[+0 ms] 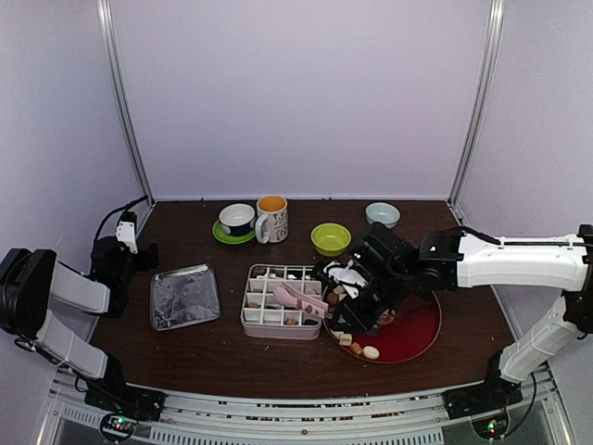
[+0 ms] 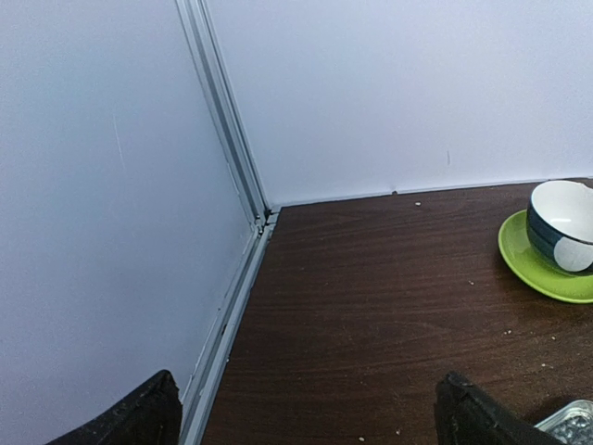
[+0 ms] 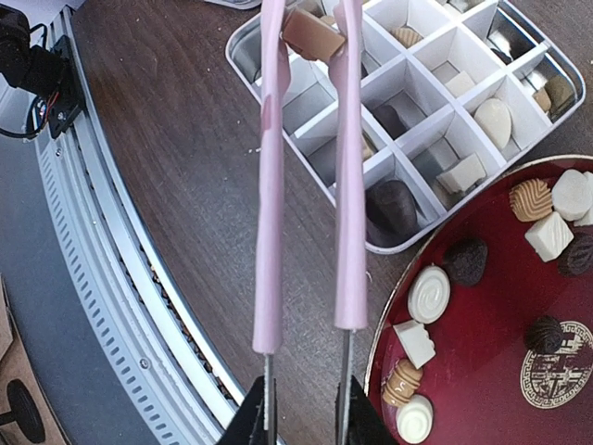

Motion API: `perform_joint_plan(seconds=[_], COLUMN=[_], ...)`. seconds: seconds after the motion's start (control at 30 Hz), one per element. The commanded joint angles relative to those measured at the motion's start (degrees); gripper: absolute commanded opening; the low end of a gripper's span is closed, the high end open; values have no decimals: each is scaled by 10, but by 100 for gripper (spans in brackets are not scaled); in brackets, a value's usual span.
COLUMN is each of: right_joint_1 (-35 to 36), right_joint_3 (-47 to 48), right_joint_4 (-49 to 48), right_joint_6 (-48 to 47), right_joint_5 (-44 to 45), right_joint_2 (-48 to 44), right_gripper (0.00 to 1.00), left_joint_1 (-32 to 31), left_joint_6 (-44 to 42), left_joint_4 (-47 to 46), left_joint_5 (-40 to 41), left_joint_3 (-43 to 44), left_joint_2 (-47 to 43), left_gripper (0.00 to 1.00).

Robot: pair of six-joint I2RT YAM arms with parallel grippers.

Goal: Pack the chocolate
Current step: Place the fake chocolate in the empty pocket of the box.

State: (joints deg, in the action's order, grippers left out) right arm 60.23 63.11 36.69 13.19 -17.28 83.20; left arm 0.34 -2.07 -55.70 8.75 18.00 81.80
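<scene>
My right gripper [image 3: 301,417] is shut on the handles of the pink tongs [image 3: 269,185]. The tongs' tips pinch a tan chocolate [image 3: 310,32] above the left half of the divided tin [image 3: 408,83]. Several compartments hold one piece each, a dark one [image 3: 391,206] nearest. More chocolate lies on the red plate [image 3: 482,371], white, tan and dark pieces. From above, the right gripper [image 1: 357,297] sits between tin [image 1: 248,320] and plate [image 1: 412,334]. My left gripper [image 2: 310,417] stands open over bare table at the far left [image 1: 139,250], holding nothing.
The tin's silver lid [image 1: 183,297] lies left of the tin. Along the back stand a cup [image 1: 237,221] on a green saucer, a mug [image 1: 271,218], a green bowl [image 1: 331,238] and a pale blue bowl [image 1: 382,214]. White walls enclose the table.
</scene>
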Motion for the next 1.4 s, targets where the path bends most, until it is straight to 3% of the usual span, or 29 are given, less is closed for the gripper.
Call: perform_joint_plan(seconds=[0.0,0.3,0.63,1.37], right_joint_1=[14,24,27,19], right_joint_3=[40,69,63,111], right_joint_4=[-11,17,14,54], right_joint_6=[-11,-22,-19,-20], right_joint_5=[35,56,62,55], right_joint_2=[27,78,78,94], right_gripper=[20,22,32,32], left_joint_1=[4,4,5,4], left_joint_6=[-5,-6,-5,-5], left_joint_4=[-33,-33,-33,-34], left_joint_5=[-4,-4,-5,-5], left_joint_3=[5,5,5,5], left_joint_2=[-1,-2,-1,-2], left_gripper=[98,98,98,98])
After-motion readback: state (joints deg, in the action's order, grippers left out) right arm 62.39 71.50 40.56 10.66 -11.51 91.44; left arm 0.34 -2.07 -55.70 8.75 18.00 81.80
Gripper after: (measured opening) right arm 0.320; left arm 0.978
